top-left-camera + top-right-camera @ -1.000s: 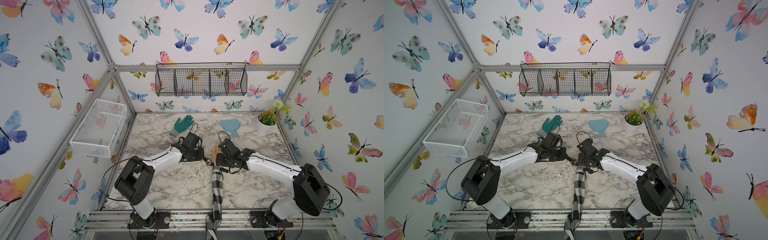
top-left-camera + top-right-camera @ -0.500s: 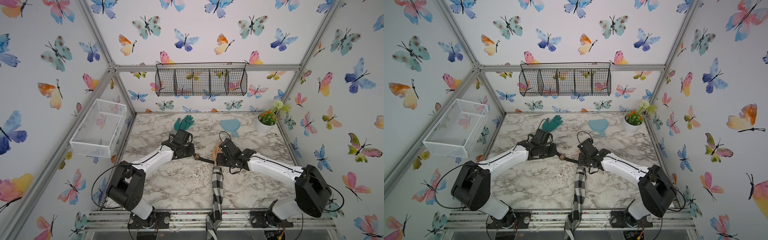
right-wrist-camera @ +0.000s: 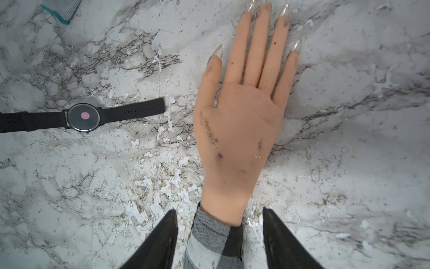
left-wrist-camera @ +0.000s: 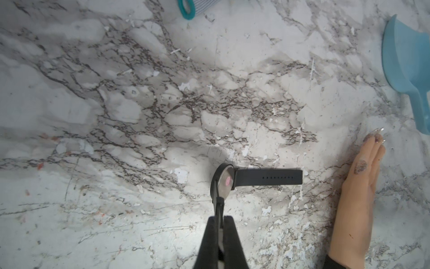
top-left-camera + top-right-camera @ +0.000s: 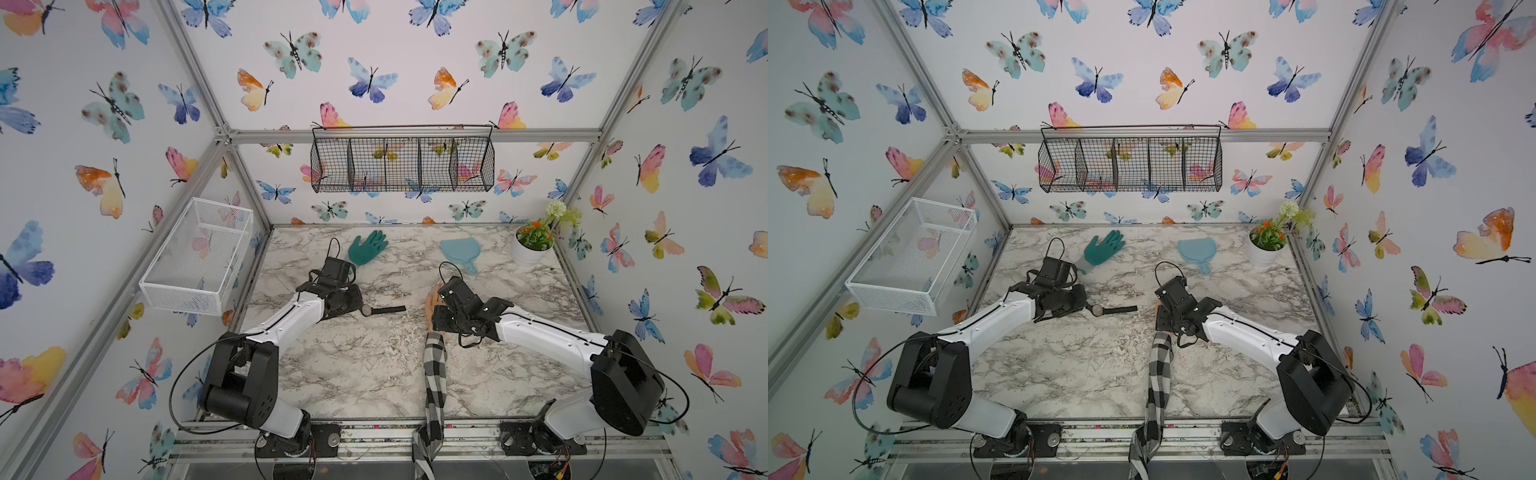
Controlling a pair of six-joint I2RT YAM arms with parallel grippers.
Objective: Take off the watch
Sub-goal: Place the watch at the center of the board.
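The left gripper (image 4: 220, 219) is clenched on one strap of the watch (image 3: 84, 116), which is off the mannequin hand (image 3: 239, 130) and stretched out straight over the marble table (image 3: 93, 186), dial up; whether it rests on the surface or hangs just above is unclear. Its free strap end points at the hand, near but apart. The right gripper (image 3: 219, 209) is spread, its jaws either side of the checked sleeve (image 3: 209, 240) at the wrist, gripping nothing
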